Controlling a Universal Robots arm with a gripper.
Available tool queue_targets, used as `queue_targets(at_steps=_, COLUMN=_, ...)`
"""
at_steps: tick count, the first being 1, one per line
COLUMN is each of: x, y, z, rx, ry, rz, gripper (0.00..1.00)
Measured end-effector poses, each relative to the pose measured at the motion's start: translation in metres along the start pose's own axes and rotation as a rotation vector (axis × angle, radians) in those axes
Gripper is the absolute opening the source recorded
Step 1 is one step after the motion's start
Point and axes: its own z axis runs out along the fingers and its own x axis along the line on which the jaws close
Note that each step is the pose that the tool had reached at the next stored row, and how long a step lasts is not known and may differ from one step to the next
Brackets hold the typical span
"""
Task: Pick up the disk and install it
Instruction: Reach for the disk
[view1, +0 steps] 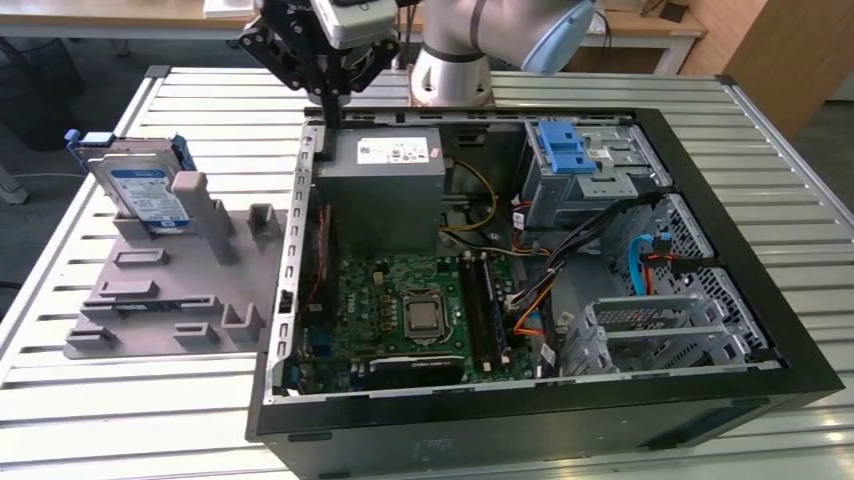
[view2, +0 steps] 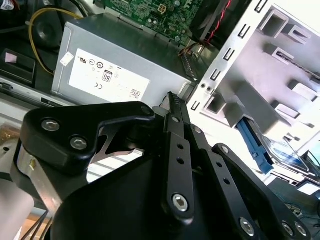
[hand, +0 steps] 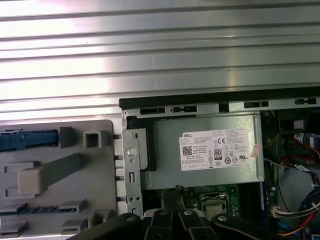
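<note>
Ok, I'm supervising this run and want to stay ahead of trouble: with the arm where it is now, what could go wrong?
1. The end effector hangs over the case wall beside the power supply; a low sideways move could clip that edge.
2. The disk stands on edge in the grey fixture; an off-centre grip might jam or tip it.
3. Loose cables lie beside the drive cage and could snag.

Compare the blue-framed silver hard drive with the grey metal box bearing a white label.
The hard drive stands on edge in the grey fixture outside the computer case; the metal box sits inside it. The hard drive is smaller and thinner than the box. Both are metal.
</note>
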Motion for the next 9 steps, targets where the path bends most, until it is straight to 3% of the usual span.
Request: queue_targets(at_steps=9, x=0.0143, y=0.0063, z=0.0010, rx=0.0000, ry=0.0000, rz=0.000, gripper=0.11)
